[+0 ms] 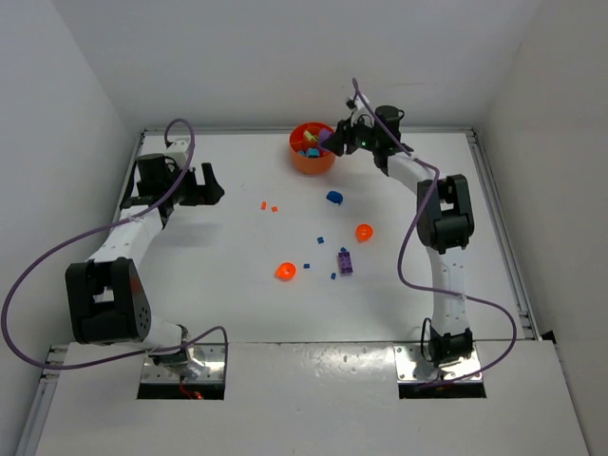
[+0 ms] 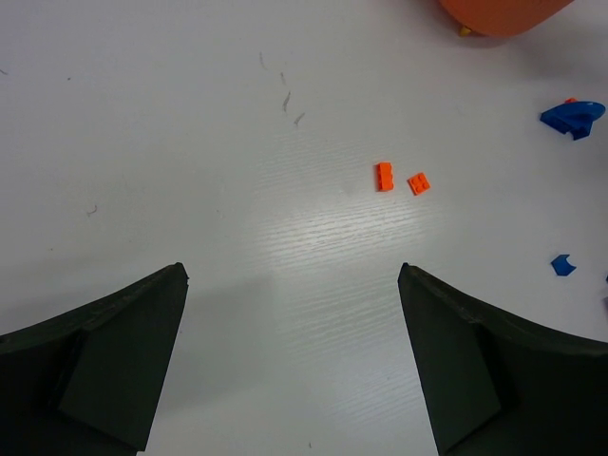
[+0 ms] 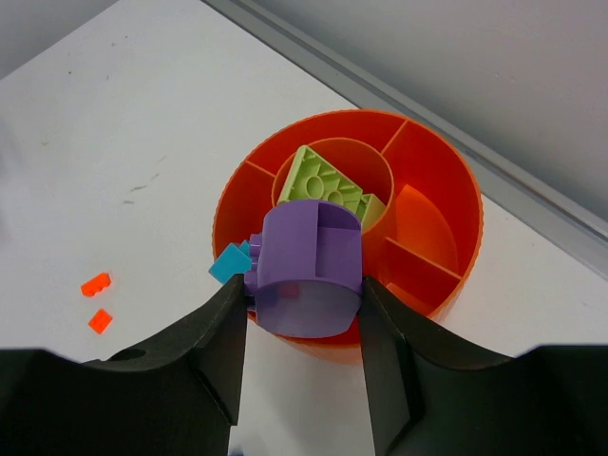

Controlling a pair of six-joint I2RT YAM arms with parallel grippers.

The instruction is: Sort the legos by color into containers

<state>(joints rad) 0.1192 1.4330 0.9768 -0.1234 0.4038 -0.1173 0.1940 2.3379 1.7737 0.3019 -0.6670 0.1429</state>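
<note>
My right gripper (image 3: 304, 285) (image 1: 339, 138) is shut on a large rounded purple lego (image 3: 309, 256), held over the near rim of the round orange dish (image 3: 446, 161) (image 1: 313, 163). A lime green plate (image 3: 328, 185) lies in the dish's centre compartment. A cyan piece (image 3: 229, 263) sits at its left edge. Loose on the table are two tiny orange bricks (image 2: 385, 176) (image 1: 263, 204), a blue piece (image 2: 573, 117) (image 1: 334, 198), two rounded orange bits (image 1: 364, 231) (image 1: 285, 272) and a purple brick (image 1: 345, 261). My left gripper (image 2: 293, 271) (image 1: 211, 182) hangs open over bare table, left of the orange bricks.
Tiny blue squares (image 1: 320, 239) lie scattered between the rounded orange bits. A small blue chip (image 2: 562, 265) lies at the right of the left wrist view. White walls enclose the table on three sides, and a metal rail (image 3: 399, 104) runs just behind the dish.
</note>
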